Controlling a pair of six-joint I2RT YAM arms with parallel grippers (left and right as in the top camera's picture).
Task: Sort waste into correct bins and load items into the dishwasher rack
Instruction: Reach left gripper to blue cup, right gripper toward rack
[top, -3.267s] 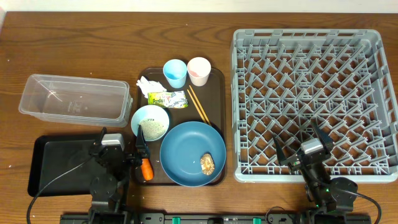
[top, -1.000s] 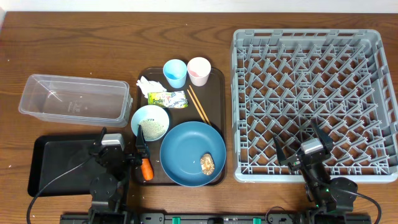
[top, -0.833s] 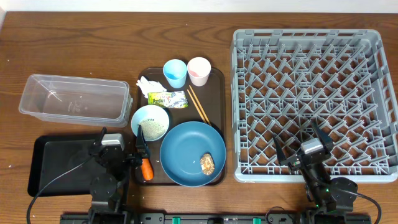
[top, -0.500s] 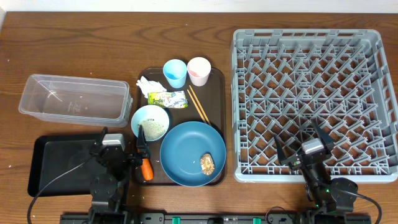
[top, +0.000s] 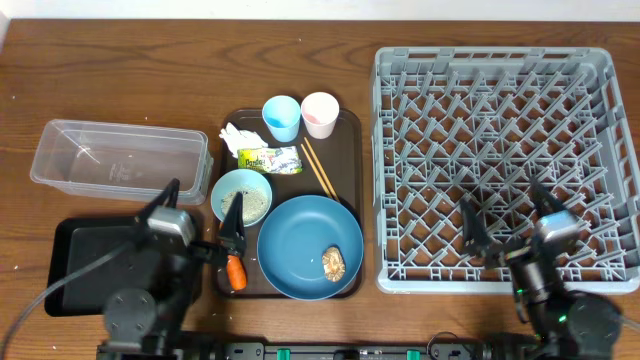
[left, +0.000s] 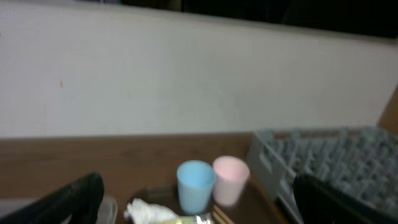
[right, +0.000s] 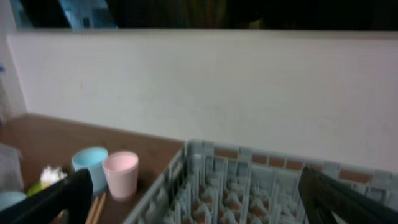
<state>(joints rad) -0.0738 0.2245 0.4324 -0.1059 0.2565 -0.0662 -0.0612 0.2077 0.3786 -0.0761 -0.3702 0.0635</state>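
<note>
On the brown serving tray (top: 350, 135) lie the crumpled napkin (top: 238, 134), green-yellow wrapper (top: 270, 158), chopsticks (top: 319, 168), blue cup (top: 281, 117), pink cup (top: 319, 114), a pale blue bowl (top: 241, 195) with rice, a carrot (top: 236, 271) and the dark blue plate (top: 300, 240) bearing a brownish lump (top: 333, 262). The clear tub (top: 120, 160) and black tray (top: 90, 262) sit left. The grey rack (top: 505, 120) is at right. My left gripper (top: 200, 205) hangs open beside the bowl. My right gripper (top: 507, 208) hangs open over the rack's front part. Neither holds anything.
The left wrist view looks level across the table at the blue cup (left: 194, 183), pink cup (left: 230, 179) and a white wall (left: 186, 81) behind. The right wrist view shows the rack's far left corner and both cups (right: 121, 174) to its left.
Both arms have lifted and swung away from their rest pose: the left gripper now reaches further back toward the bowl, the right one further back and right over the rack. Jaws stay open.
</note>
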